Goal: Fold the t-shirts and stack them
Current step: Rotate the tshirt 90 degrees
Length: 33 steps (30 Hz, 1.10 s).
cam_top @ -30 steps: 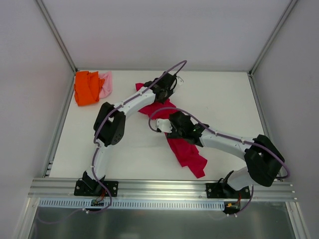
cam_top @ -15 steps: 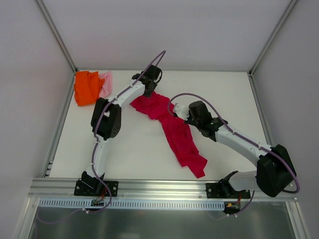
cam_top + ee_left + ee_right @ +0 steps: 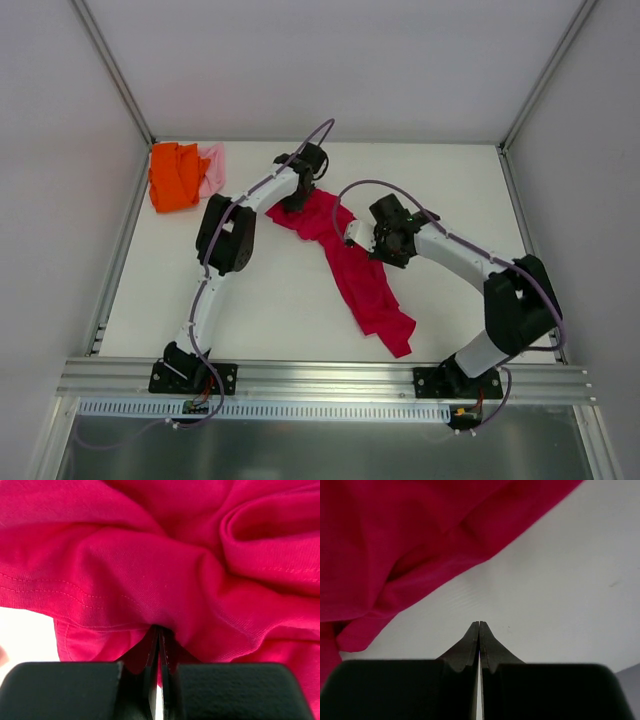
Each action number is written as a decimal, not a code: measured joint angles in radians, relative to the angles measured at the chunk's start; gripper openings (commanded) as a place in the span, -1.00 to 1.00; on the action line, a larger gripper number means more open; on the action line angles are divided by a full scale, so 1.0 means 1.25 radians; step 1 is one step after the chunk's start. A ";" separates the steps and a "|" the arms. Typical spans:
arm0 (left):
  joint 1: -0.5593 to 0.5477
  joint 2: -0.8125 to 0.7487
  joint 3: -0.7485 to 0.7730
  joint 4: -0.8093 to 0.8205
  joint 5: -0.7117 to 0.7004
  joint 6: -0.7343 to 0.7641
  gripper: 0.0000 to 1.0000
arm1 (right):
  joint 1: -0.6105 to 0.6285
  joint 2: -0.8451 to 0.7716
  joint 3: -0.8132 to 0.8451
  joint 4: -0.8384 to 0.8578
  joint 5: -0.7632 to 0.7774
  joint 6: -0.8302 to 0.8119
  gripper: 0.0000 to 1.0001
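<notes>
Top cam: crimson t-shirt (image 3: pixel 350 265) lay crumpled in a long diagonal strip mid-table, running from the far-left centre down toward the near-right, with its low end near the front edge. Orange t-shirt (image 3: pixel 174 176) sat bunched in the far-left corner of the table (image 3: pixel 450 180), and pink t-shirt (image 3: pixel 212 168) was touching its right side with only a small bit showing; both were well apart from the crimson one. Left gripper (image 3: pixel 297 203) was down on the upper-left end of the crimson t-shirt. Right gripper (image 3: pixel 372 245) sat just beside the strip's right edge, about halfway along it; couldn't tell jaw state for either from up here. Left wrist cam: left gripper (image 3: pixel 159 629) had its jaws pinched together on a fold of the crimson t-shirt (image 3: pixel 200 555). Cloth was gathered into the tips, a stitched hem ran across the left side, and fabric filled nearly the whole view with a bit of white table (image 3: pixel 25 630) at lower left. Right wrist cam: right gripper (image 3: pixel 479 624) was fully closed with the tips meeting and nothing between them, so no cloth caught. Crimson t-shirt (image 3: pixel 395 540) was up-left of the tips, near but apart from them, with bare table (image 3: pixel 560 580) around and right of them. Couldn't tell whether the tips touched the surface.
</notes>
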 measured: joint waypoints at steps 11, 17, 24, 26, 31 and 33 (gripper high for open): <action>0.009 0.081 0.145 -0.079 0.012 0.003 -1.00 | 0.004 0.094 0.023 -0.176 -0.109 -0.019 -0.98; 0.018 0.086 0.166 -0.091 0.066 0.002 -1.00 | 0.046 0.098 0.028 -0.231 -0.141 -0.027 -0.98; 0.020 0.092 0.182 -0.083 0.147 0.002 -1.00 | 0.137 0.111 0.032 -0.282 -0.182 -0.027 -0.98; 0.015 0.092 0.182 -0.081 0.161 0.007 -1.00 | 0.152 0.116 0.042 -0.302 -0.195 -0.030 -0.98; -0.009 0.092 0.182 -0.077 0.178 0.013 -1.00 | 0.186 0.149 0.070 -0.313 -0.209 -0.033 -0.98; -0.019 0.092 0.182 -0.076 0.183 0.014 -1.00 | 0.204 0.162 0.071 -0.312 -0.210 -0.033 -0.98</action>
